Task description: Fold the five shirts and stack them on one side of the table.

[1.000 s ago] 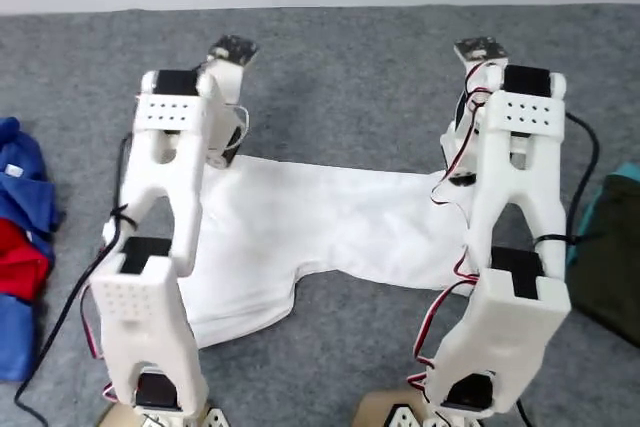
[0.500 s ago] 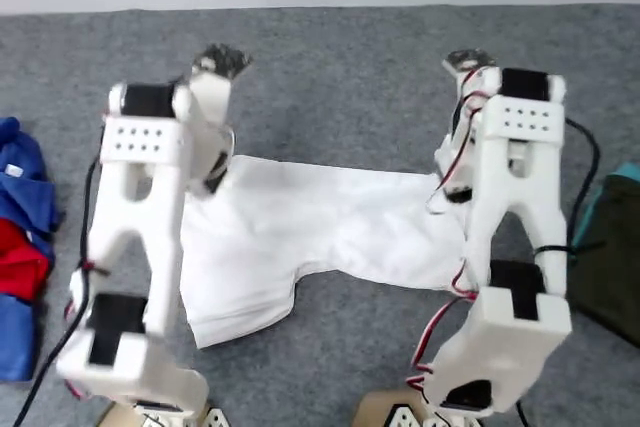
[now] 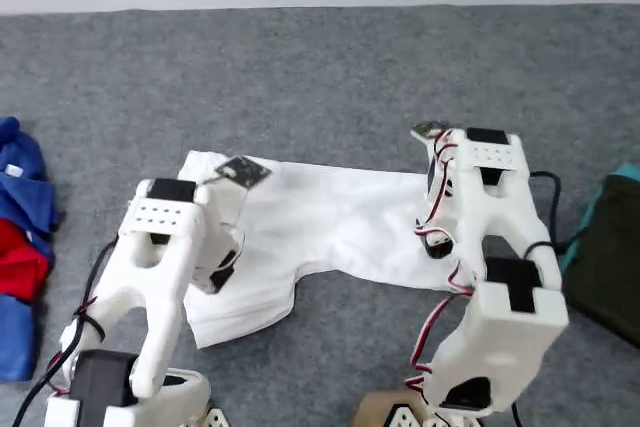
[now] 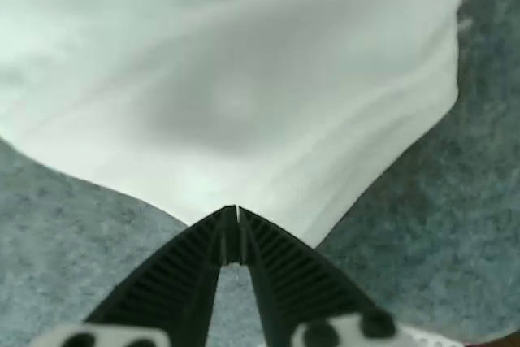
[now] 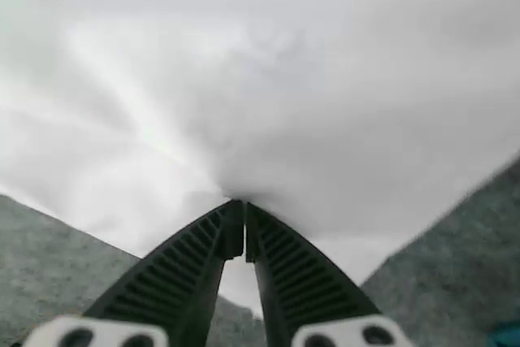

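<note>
Grey table (image 3: 330, 57), carpet-like top. The white shirt (image 3: 330, 217) lies flat mid-table with its long axis running left-right, and a sleeve or flap sticks out toward the near-left.

The left arm (image 3: 160, 247) sits over the shirt's left part and the right arm (image 3: 490, 217) over its right part. Each arm has its own end of the shirt under it and neither is nearer overall.

A blue and red pile (image 3: 20, 227) sits at the left table edge and a dark shirt (image 3: 610, 257) at the right edge, both well apart from the white one.

Left gripper (image 4: 236, 221): jaws together, tips right at the cloth edge, which runs to a point there, but it isn't clamped on the shirt. The cloth spreads away ahead of the tips, with bare table on either side.

Right gripper (image 5: 241, 209): jaws together, cloth puckers at the tips, clamped on the shirt.

Key relation: the two grippers sit apart along the shirt's long axis, so a fold has to go across it, far to near, with both arms kept level or the cloth skews.
</note>
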Tool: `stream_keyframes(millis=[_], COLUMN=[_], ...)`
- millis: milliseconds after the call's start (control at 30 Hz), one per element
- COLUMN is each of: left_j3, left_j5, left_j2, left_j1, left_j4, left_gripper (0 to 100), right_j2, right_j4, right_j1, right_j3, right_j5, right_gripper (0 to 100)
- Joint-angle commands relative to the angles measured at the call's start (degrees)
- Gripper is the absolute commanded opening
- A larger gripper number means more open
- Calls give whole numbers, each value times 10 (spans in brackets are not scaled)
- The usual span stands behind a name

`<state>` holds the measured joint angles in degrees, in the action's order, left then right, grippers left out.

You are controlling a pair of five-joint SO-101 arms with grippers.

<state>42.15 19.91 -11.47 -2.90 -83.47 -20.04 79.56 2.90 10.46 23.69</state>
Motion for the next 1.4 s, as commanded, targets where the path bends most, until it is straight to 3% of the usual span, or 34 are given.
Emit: stream_keyframes(millis=[0, 267, 600, 1000, 1367], left_j3=[29, 86, 115, 56, 3], left_j5=[33, 111, 164, 199, 214], left_j2=[-22, -21, -18, 156, -11], left_j1=[10, 23, 18, 23, 20], left_j4=[21, 56, 70, 50, -35], left_gripper=[5, 5, 5, 5, 5], right_j2=[-36, -77, -72, -77, -72], right_j4=[-4, -3, 2, 41, 92], right_j1=[19, 60, 57, 61, 56], right_j3=[-55, -162, -207, -284, -321], right_j5=[12, 14, 15, 44, 46], right_gripper=[9, 9, 9, 9, 9])
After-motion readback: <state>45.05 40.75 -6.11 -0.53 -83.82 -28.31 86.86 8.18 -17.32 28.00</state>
